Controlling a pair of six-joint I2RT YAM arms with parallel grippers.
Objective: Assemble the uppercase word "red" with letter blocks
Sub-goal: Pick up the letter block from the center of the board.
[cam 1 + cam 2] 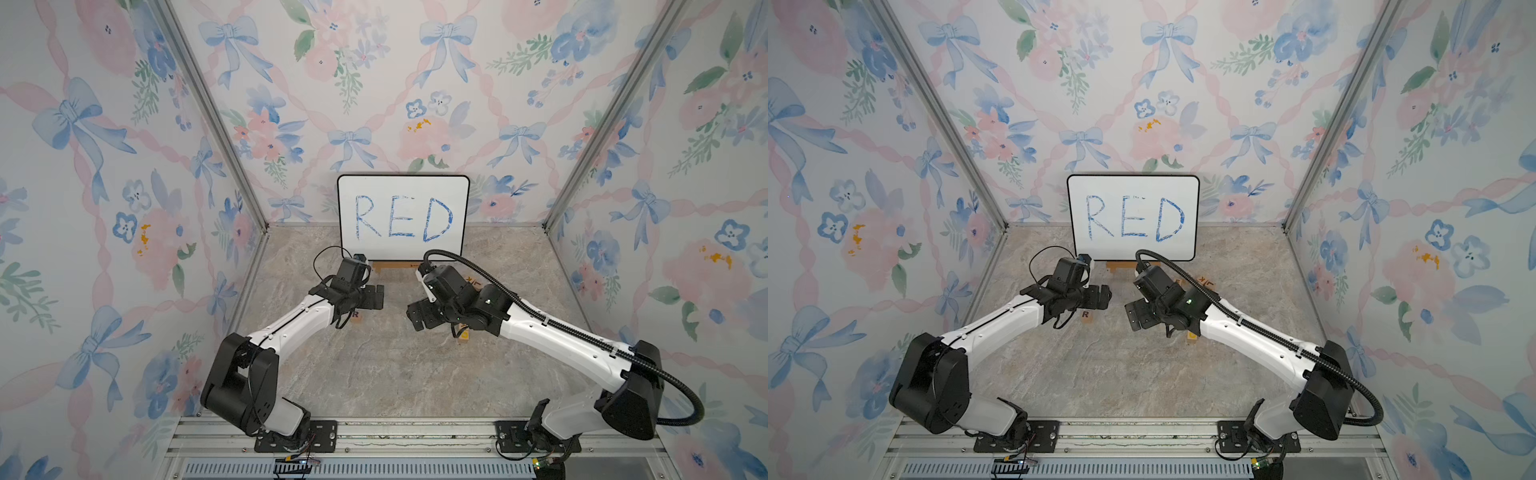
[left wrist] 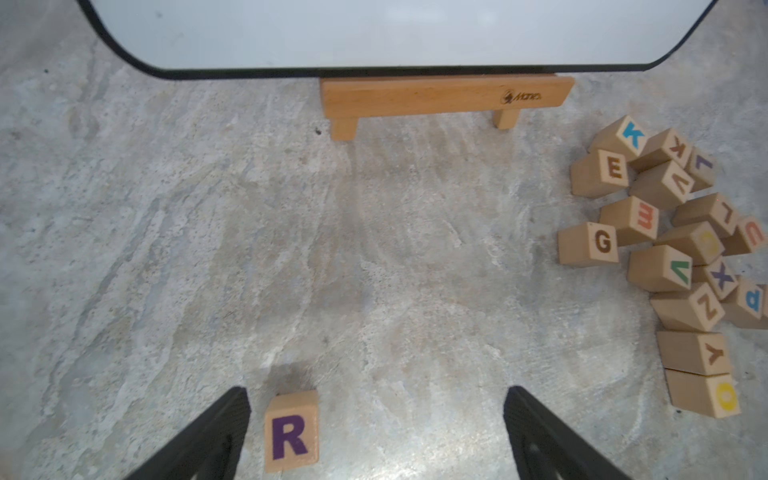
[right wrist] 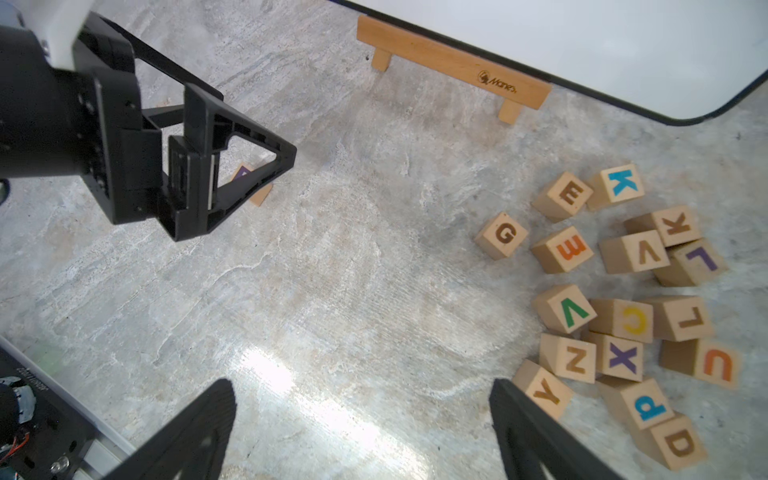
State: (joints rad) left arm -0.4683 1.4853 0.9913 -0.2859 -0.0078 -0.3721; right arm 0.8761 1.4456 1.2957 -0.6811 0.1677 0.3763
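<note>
While both jaws stand wide apart and empty, the R block point(image 2: 291, 432) lies on the table point(image 2: 374, 270) between the left gripper point(image 2: 376, 395) fingers, near one. The brown E block point(image 3: 563, 249) and D block point(image 3: 677, 442) lie in the loose heap point(image 3: 623, 320), outside the right gripper point(image 3: 361, 386) gap.

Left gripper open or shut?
Open. Left gripper jaws stand wide apart; the R block sits in the gap near one finger, unclamped.

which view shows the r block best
Left wrist view: the R block sits unobstructed, purple letter clear. In the right wrist view the left gripper hides most of it; both top views show it tiny.
</note>
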